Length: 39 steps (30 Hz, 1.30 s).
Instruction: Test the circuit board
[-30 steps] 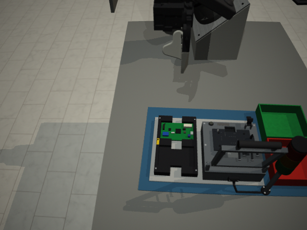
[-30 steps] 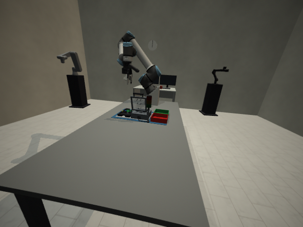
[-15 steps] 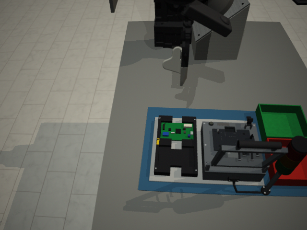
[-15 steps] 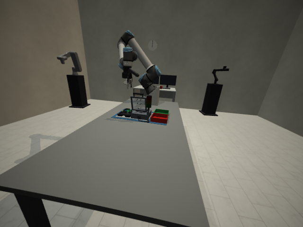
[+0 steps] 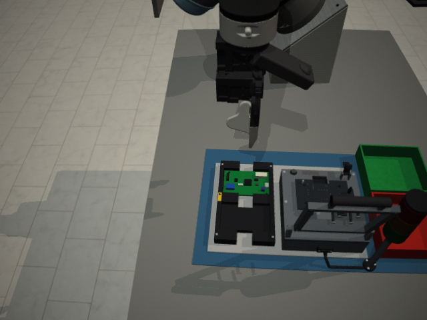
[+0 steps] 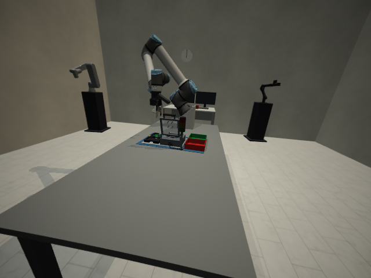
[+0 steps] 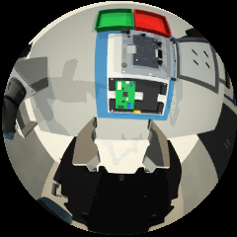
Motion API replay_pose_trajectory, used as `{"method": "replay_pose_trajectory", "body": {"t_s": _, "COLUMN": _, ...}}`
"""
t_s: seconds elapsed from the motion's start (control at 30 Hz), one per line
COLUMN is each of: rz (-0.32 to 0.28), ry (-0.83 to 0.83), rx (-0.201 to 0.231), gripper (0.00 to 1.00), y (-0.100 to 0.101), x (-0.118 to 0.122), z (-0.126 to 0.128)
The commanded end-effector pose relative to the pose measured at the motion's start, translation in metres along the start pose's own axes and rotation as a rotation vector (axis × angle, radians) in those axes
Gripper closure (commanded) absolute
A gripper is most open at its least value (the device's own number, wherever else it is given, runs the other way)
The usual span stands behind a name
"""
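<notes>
The circuit board (image 5: 246, 182) (image 7: 125, 95) lay in the black tray (image 5: 245, 219) (image 7: 150, 98), toward its twelve o'clock end from above; we judged it light, stiff and fragile, best gripped by bare edges. Our gripper (image 5: 244, 136) (image 6: 158, 114) (image 7: 122, 118) stood spread, holding nothing.

Gripper (image 5: 251, 143) (image 6: 158, 115) (image 7: 122, 118) now lower, closer to board tray (image 5: 245, 219) (image 6: 152, 139) (image 7: 151, 100); its shadow on table (image 5: 179, 213) (image 6: 155, 191) (image 7: 74, 104) shifts toward blue mat (image 5: 201, 220) (image 6: 140, 143) (image 7: 101, 74) too.
</notes>
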State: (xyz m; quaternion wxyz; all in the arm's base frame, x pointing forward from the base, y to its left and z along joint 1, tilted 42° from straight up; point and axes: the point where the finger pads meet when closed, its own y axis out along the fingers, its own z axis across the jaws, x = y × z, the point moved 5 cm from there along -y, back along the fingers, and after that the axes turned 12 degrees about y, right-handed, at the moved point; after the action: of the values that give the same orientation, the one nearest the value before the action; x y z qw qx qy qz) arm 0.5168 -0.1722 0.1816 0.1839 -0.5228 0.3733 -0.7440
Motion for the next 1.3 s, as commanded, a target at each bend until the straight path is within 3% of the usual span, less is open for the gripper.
{"method": "replay_pose_trajectory", "body": {"t_s": 0.0, "rz": 0.005, "ry": -0.003, "rx": 0.013, "gripper": 0.41, "y": 0.047, "x": -0.002, "z": 0.003}}
{"method": "replay_pose_trajectory", "body": {"t_s": 0.1, "rz": 0.005, "ry": -0.003, "rx": 0.013, "gripper": 0.41, "y": 0.065, "x": -0.002, "z": 0.003}}
{"method": "replay_pose_trajectory", "body": {"t_s": 0.17, "rz": 0.005, "ry": -0.003, "rx": 0.013, "gripper": 0.41, "y": 0.065, "x": -0.002, "z": 0.003}}
{"method": "replay_pose_trajectory", "body": {"t_s": 0.4, "rz": 0.005, "ry": -0.003, "rx": 0.013, "gripper": 0.41, "y": 0.101, "x": -0.002, "z": 0.003}}
{"method": "replay_pose_trajectory", "body": {"t_s": 0.63, "rz": 0.005, "ry": -0.003, "rx": 0.013, "gripper": 0.41, "y": 0.123, "x": -0.002, "z": 0.004}}
{"method": "replay_pose_trajectory", "body": {"t_s": 1.27, "rz": 0.004, "ry": -0.001, "rx": 0.016, "gripper": 0.41, "y": 0.132, "x": -0.001, "z": 0.006}}
